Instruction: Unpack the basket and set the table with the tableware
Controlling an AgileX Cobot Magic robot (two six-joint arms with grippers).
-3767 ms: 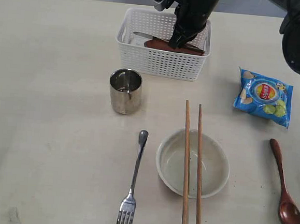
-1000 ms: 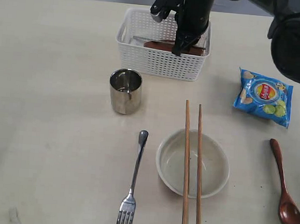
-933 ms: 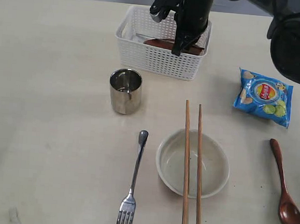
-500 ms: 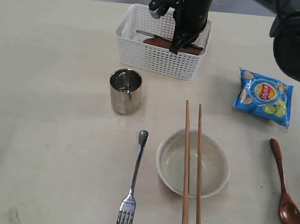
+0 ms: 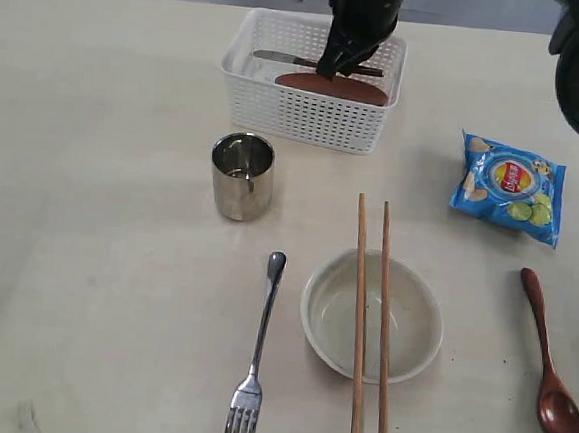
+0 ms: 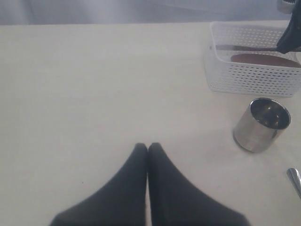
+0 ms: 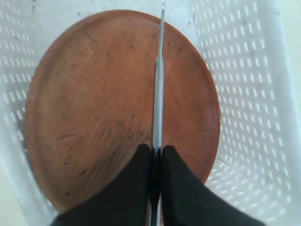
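One bag [image 5: 508,187]: Lay's logo | right gripper [image 7: 156,150] pinches knife [image 7: 159,84] | left gripper [image 6: 147,148] pressed together

Soft, even light over my table [image 5: 103,162]; shadows faint; dull gleam on the steel cup [image 5: 242,176]; my right fingers [image 7: 136,188] blur near the lens.

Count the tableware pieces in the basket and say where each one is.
2. The brown plate lies inside the basket. The knife is above the plate, gripped by the right pincer. Anything beneath the plate is hidden.
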